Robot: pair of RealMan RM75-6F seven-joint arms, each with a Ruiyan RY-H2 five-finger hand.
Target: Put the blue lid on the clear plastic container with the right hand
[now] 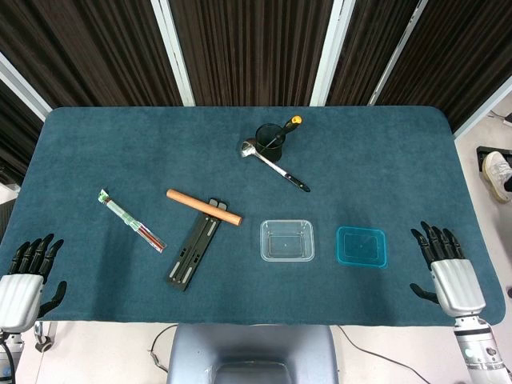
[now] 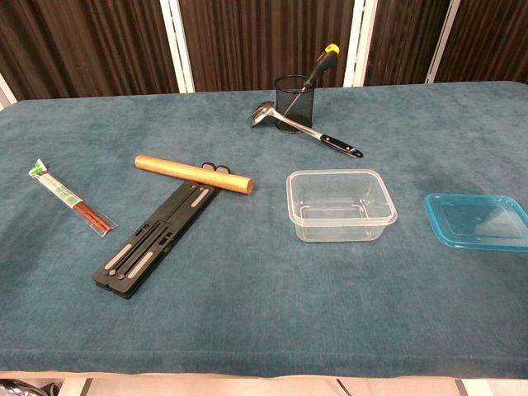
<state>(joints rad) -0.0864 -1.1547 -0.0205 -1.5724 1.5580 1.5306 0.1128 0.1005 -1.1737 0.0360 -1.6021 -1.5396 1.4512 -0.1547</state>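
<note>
The thin, light, probably slippery blue lid (image 1: pixel 362 246) wants pinching at its rim by the empty, spread-fingered right hand (image 1: pixel 450 276).

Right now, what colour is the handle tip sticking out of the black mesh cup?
Yellow handle tip, clearest in the chest view.

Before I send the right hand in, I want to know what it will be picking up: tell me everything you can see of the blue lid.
The blue lid is a flat rectangle with rounded corners, of see-through turquoise plastic by its look, with a raised rim round a sunken middle panel. It lies flat on the teal table cover, near the front edge, just right of the clear container and apart from it. Nothing touches it but the cloth. The right hand rests further right, fingers spread, holding nothing.
</note>
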